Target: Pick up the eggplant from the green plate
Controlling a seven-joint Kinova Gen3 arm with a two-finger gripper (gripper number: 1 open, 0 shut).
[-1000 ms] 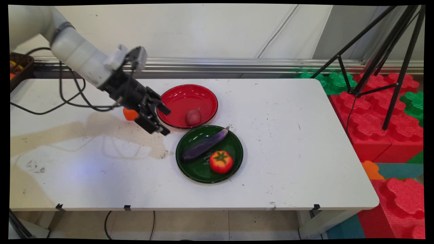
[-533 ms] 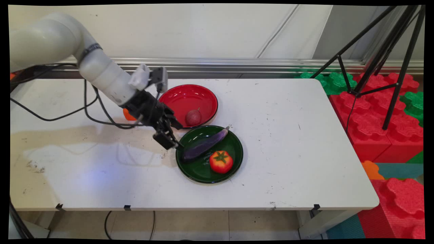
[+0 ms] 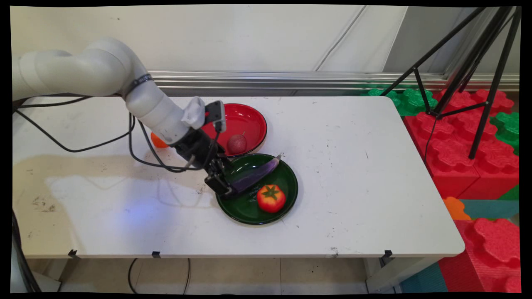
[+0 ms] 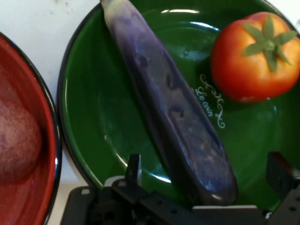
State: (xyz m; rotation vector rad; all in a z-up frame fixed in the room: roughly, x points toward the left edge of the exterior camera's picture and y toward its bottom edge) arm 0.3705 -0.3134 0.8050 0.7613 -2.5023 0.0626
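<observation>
The eggplant (image 4: 176,112) lies slantwise in the green plate (image 3: 286,176), its thick end toward me, a tomato (image 3: 271,198) near it on the right. My claw (image 3: 226,185) stands wide open, 1 finger (image 4: 133,168) on each side of that thick end, neither visibly pressing it. To grip well I judge I should stay centred across its width and clear of the plate's rim.

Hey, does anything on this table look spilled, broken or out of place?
Mostly tidy. The white table has a broad tan shadow from the arm across its left side. The eggplant and tomato sit intact in the green plate, with the gripper open at the eggplant's end. A small orange object lies loose behind the arm.
</observation>
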